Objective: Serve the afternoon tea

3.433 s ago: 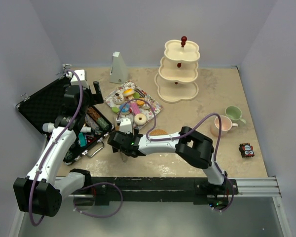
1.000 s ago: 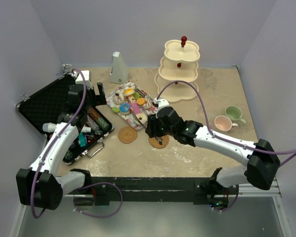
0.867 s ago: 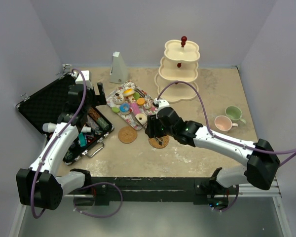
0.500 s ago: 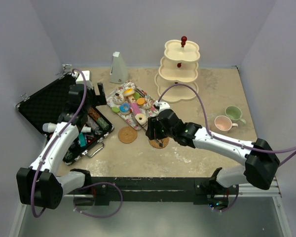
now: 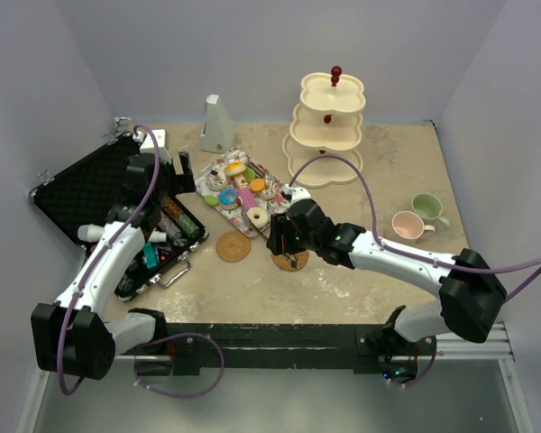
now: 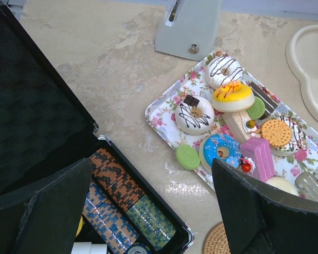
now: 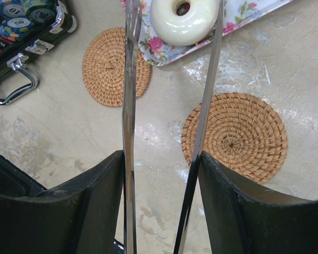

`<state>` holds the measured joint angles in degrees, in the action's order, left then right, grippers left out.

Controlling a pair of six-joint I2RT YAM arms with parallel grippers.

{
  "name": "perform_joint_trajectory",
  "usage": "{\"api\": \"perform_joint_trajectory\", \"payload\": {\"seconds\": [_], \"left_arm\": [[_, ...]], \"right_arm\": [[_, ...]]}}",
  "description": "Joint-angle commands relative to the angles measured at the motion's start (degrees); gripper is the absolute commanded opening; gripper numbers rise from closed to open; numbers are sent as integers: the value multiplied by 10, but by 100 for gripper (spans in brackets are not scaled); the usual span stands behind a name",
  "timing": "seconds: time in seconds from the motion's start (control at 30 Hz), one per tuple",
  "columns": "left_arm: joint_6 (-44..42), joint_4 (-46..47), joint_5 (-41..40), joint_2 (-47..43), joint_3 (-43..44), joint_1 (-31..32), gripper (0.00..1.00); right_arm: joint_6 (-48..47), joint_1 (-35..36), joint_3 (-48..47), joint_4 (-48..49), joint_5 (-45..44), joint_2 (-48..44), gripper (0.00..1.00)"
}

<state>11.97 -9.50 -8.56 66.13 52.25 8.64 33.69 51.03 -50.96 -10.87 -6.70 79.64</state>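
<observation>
My right gripper [image 5: 284,236] is shut on metal tongs [image 7: 128,106]. The tongs' arms stand apart, their tips on either side of a white donut [image 7: 184,20] at the near corner of the floral tray [image 5: 243,189]. Two woven coasters [image 5: 233,246] [image 5: 290,261] lie on the table in front of the tray; the right wrist view shows them below the tongs [image 7: 116,66] [image 7: 234,136]. My left gripper [image 5: 167,167] is open and empty, above the gap between the case and the tray [image 6: 159,114] of donuts and cakes. The cream tiered stand [image 5: 329,131] stands at the back.
An open black case [image 5: 81,194] of tools and chips lies at the left. A grey pyramid-shaped object [image 5: 216,124] stands behind the tray. A pink mug [image 5: 406,225] and a green mug [image 5: 426,207] stand at the right.
My right arm swung from the left coaster's spot to the right, over the second coaster, and has since crept slightly toward the tray. The left arm barely moved.
</observation>
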Motion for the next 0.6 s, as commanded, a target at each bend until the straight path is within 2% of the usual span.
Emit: {"api": "perform_joint_trajectory", "payload": {"seconds": [0.0,0.57], "left_arm": [[9,10,10,3,4,-2,100],[11,10,20,5,5,-2,100]], "right_arm": [[9,-1,2,33,15,-1,59],[5,-7,0,18,5,11,59]]}}
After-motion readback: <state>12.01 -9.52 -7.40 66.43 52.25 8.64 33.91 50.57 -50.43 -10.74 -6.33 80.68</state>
